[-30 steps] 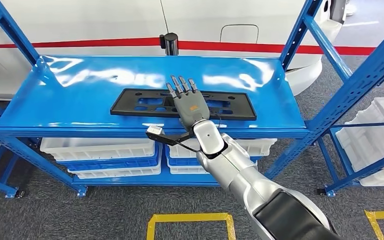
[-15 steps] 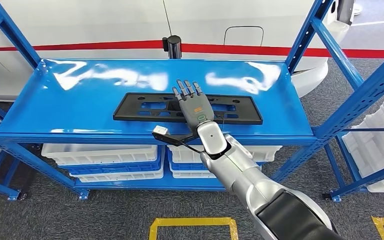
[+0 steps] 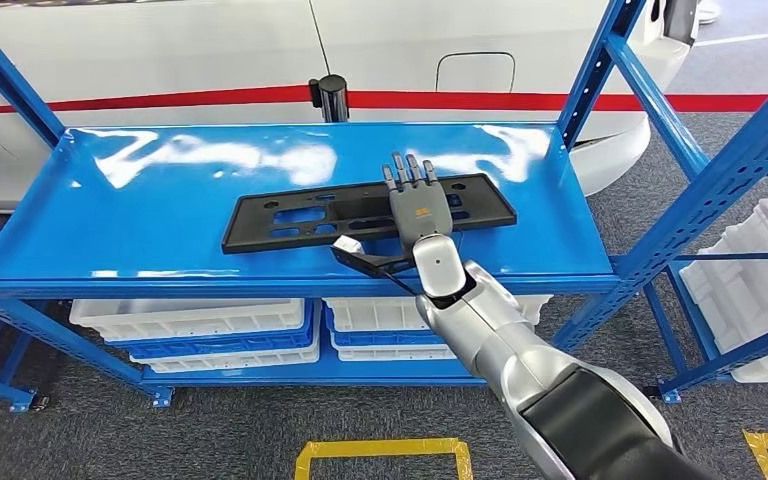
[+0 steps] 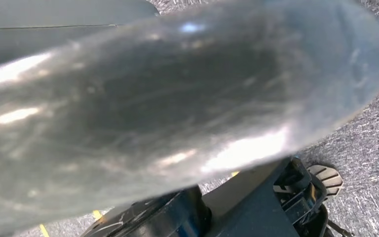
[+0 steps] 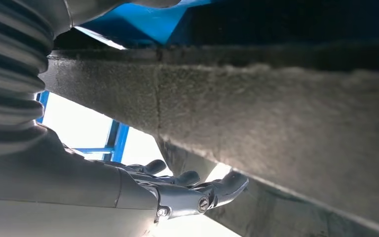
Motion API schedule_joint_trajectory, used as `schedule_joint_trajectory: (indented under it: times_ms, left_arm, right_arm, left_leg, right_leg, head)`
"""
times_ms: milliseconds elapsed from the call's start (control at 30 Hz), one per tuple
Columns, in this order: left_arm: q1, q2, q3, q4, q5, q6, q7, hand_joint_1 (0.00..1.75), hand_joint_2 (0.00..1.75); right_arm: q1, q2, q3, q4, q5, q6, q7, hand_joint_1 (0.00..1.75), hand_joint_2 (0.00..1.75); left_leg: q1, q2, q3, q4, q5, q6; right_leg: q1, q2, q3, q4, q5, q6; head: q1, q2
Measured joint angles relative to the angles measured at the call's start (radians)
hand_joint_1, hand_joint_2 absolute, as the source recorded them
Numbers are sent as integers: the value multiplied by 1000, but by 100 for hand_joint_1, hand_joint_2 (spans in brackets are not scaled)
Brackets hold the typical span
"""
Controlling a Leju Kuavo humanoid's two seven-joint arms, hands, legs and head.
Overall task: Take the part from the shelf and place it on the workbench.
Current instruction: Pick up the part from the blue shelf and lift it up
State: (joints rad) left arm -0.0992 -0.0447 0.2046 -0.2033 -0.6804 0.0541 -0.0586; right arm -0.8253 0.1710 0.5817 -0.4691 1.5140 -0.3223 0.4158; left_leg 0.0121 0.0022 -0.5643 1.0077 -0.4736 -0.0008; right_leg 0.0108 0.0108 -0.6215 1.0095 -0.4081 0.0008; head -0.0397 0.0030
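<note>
shelf (image 3: 140, 225): blue steel rack, glossy top deck. White bins (image 3: 190, 318) sit on the lower deck.

part (image 3: 300, 215): long flat black plastic plate with cut-outs, like a licence-plate bracket, lying on the top deck. A second ago it lay square to the front edge; now its right end sits further back than its left end, so it has swung. Some of that is camera drift, since the whole head view shifted too. Whether the right end is lifted off the deck or only slid, cannot tell.

right hand (image 3: 416, 205): over the right half of the part, palm down, fingers straight and together, reaching to the part's far edge. It has moved toward the part's right end since 1.0 s ago. Thumb is out of sight below; the right wrist view shows dark fingers (image 5: 187, 180) beside a grey textured slab close to the lens, probably the part. Pinching the part or just pressing on it: cannot tell.

left hand: the left wrist view gives a blurred shiny surface and carpet, no fingers, so state unknown.

meaning: judgement, early pick-up stage. The part moving with the hand suggests contact and maybe a first grip. Part is not yet off the shelf, workbench placement not started.

risk: long flat part held near one end could pivot or slip.
</note>
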Motion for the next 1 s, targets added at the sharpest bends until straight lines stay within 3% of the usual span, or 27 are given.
schedule_joint_trajectory:
  times_ms: [433, 567, 700, 1000]
  left_arm:
    - [0, -3, 10, 0, -19, 10, -7, 0, 0]
    - [0, -3, 11, 0, -28, 11, -9, 0, 0]
    - [-2, -4, 14, 0, -43, 11, -9, 0, 0]
    - [-8, -8, 14, 0, -67, 9, -12, 0, 0]
  right_arm:
    - [-15, -1, -10, 47, 27, 32, -11, 6, 175]
    - [-15, 3, -9, 51, 37, 31, -32, 50, 175]
    - [-10, 6, 12, 56, 39, 15, -62, 120, 175]
    - [1, 13, 108, 67, 39, -19, -121, 147, 175]
  left_leg:
    - [-6, 0, 11, 0, 0, -1]
    - [-7, 0, 12, 0, 0, -1]
    - [-7, 0, 12, 0, 0, -1]
    - [-6, 0, 12, 0, 0, -1]
  right_leg:
    - [-5, 0, 13, -3, 0, 0]
    - [-6, 0, 14, -3, 0, 1]
    - [-6, 0, 14, -3, 0, 1]
    - [-5, 0, 13, -3, 0, 1]
  head:
    - [0, 0]
    - [0, 0]
    - [0, 0]
    - [0, 0]
